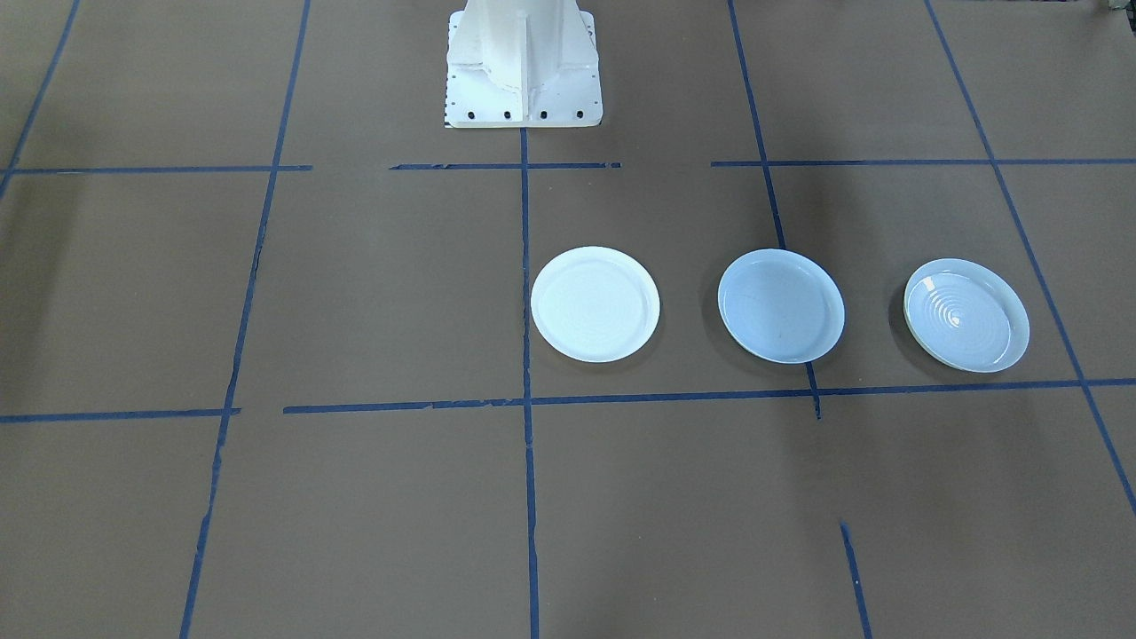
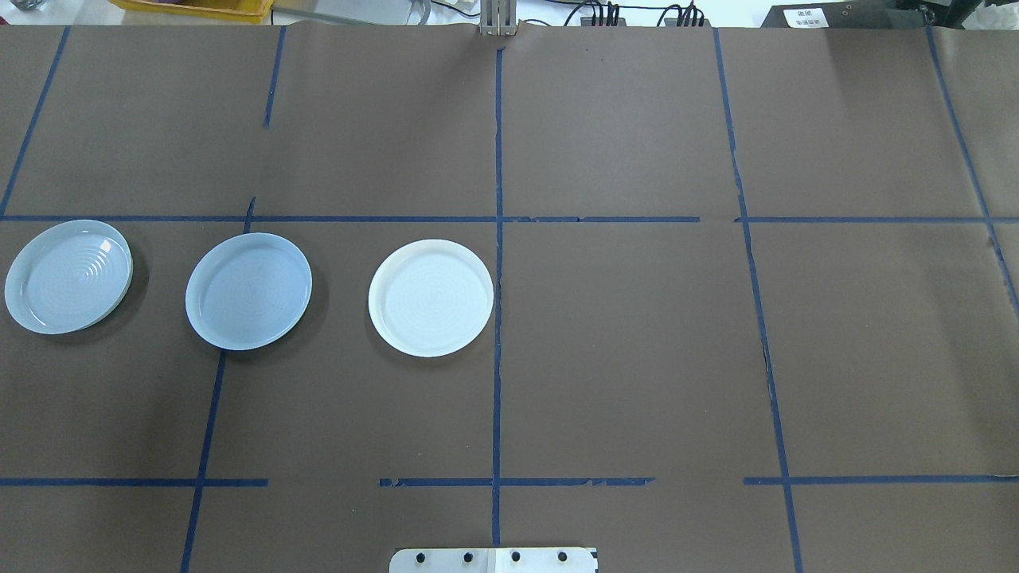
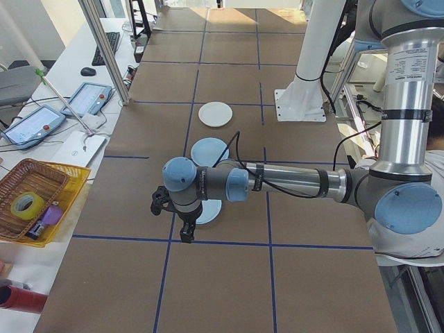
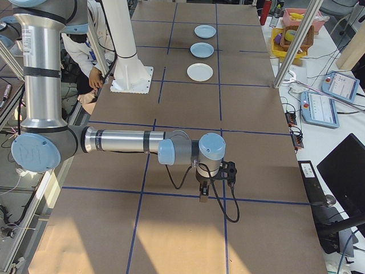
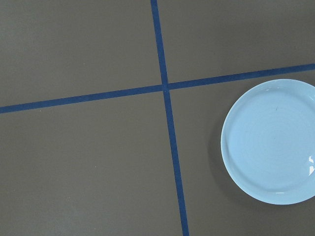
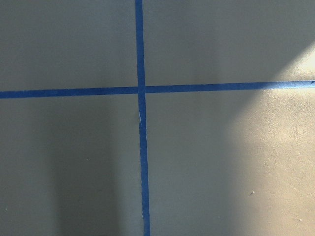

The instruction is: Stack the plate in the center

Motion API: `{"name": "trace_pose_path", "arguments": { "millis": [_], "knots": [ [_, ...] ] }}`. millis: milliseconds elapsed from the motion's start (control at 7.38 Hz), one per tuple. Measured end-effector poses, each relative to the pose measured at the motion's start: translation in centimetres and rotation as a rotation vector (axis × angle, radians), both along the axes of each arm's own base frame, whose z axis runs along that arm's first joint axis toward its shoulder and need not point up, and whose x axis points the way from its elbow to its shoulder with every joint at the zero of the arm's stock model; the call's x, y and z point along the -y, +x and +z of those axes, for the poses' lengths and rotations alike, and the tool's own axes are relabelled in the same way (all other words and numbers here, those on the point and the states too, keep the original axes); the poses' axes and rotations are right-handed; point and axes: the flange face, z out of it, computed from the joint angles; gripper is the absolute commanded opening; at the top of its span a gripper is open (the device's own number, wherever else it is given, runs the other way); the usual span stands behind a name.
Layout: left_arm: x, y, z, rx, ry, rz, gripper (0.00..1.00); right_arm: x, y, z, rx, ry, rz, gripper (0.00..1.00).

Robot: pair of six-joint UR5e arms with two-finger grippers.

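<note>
Three plates lie in a row on the brown table. The smooth pale-blue center plate (image 2: 248,290) (image 1: 781,305) sits between the matte white plate (image 2: 431,298) (image 1: 595,303) and the ringed pale-blue plate (image 2: 68,276) (image 1: 966,314). None is stacked. The left gripper (image 3: 186,238) hangs over the table's left end beside the ringed plate (image 5: 273,142), and I cannot tell whether it is open or shut. The right gripper (image 4: 202,198) hangs far from the plates at the right end, over a tape cross (image 6: 141,90). Its state cannot be told either.
The white robot pedestal (image 1: 524,67) stands at the table's middle edge. Blue tape lines (image 2: 497,239) divide the brown surface. A yellow tray with a wicker basket (image 3: 35,198) and tablets (image 3: 87,99) lie off the table's far side. A person (image 4: 85,51) sits behind the robot.
</note>
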Motion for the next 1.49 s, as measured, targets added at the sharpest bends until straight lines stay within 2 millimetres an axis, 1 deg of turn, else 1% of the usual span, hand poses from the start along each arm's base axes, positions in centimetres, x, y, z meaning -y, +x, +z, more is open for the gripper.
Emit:
{"name": "trace_pose_path", "arguments": {
  "millis": [542, 677, 812, 948, 1219, 1490],
  "knots": [
    [-0.3, 0.0, 0.7, 0.005, -0.013, 0.0, 1.0, 0.0, 0.0, 0.0, -0.001, 0.0, 0.0, 1.0],
    [0.1, 1.1, 0.3, 0.002, -0.008, -0.008, 1.0, 0.0, 0.0, 0.0, -0.001, 0.0, 0.0, 1.0],
    [0.8, 3.3, 0.3, -0.002, -0.011, -0.022, 1.0, 0.0, 0.0, 0.0, -0.001, 0.0, 0.0, 1.0],
    [1.2, 5.5, 1.2, -0.012, -0.01, -0.042, 1.0, 0.0, 0.0, 0.0, -0.001, 0.0, 0.0, 1.0],
    [1.4, 9.7, 4.2, -0.042, -0.015, -0.081, 1.0, 0.0, 0.0, 0.0, 0.0, 0.0, 0.0, 1.0],
    [0.9, 14.0, 6.9, -0.082, -0.037, -0.12, 1.0, 0.0, 0.0, 0.0, 0.0, 0.0, 0.0, 1.0]
  ]
}}
